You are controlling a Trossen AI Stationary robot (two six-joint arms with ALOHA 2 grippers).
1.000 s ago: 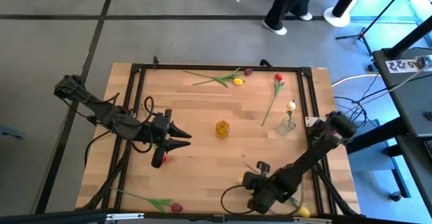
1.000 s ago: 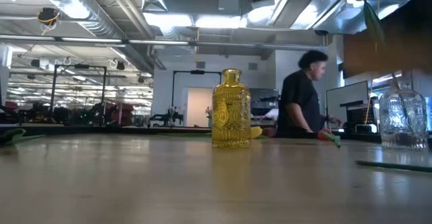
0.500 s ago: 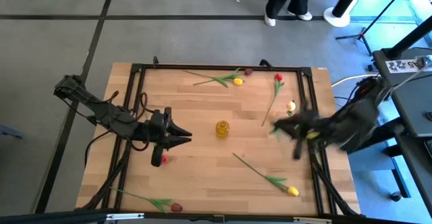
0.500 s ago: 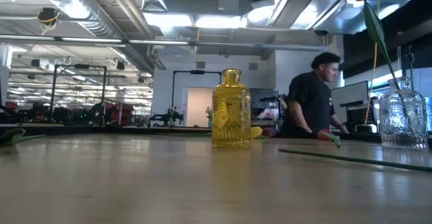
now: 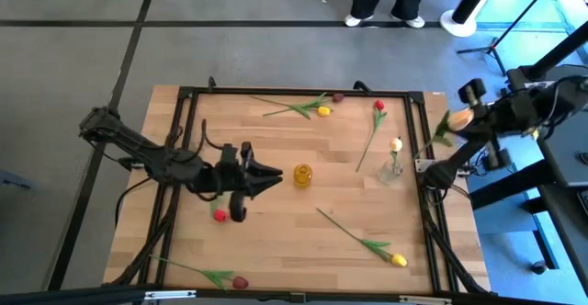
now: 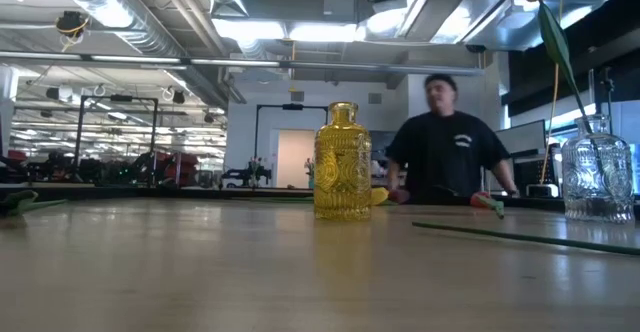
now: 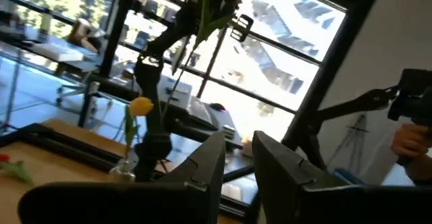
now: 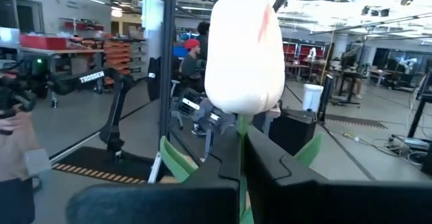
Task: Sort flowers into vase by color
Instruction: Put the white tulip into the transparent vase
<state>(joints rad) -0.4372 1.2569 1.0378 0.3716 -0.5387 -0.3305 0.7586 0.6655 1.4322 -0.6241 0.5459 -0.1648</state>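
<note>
My right gripper (image 5: pixel 470 114) is raised high past the table's right edge, shut on a cream tulip (image 8: pixel 244 55). My left gripper (image 5: pixel 274 173) hovers level just left of the yellow vase (image 5: pixel 302 175), its fingers a narrow gap apart with nothing between them (image 7: pixel 239 163). A clear vase (image 5: pixel 392 169) holds one cream tulip (image 5: pixel 396 144) by its stem. Loose tulips lie flat on the table: yellow (image 5: pixel 322 111), maroon (image 5: pixel 337 96) and red (image 5: pixel 378 106) at the far edge, yellow (image 5: pixel 397 260) and maroon (image 5: pixel 240 283) near the front. My right gripper pinches the cream tulip's stem (image 8: pixel 241 131) between its two fingers, just below the head. The head stands upright above the fingertips, and green leaves (image 8: pixel 177 162) spread beside them. The tulip is lifted clear of the table and of both vases.
A red flower head (image 5: pixel 220 215) lies on the wood under my left arm. A black frame (image 5: pixel 303 92) runs along the table's edges. A person (image 6: pixel 447 142) stands beyond the far side. Bare wood lies between the two vases.
My right gripper has swung from low at the table's near right corner up and out past the right edge, rolling as it went, with the cream tulip in it. My left gripper has moved right, toward the yellow vase.
</note>
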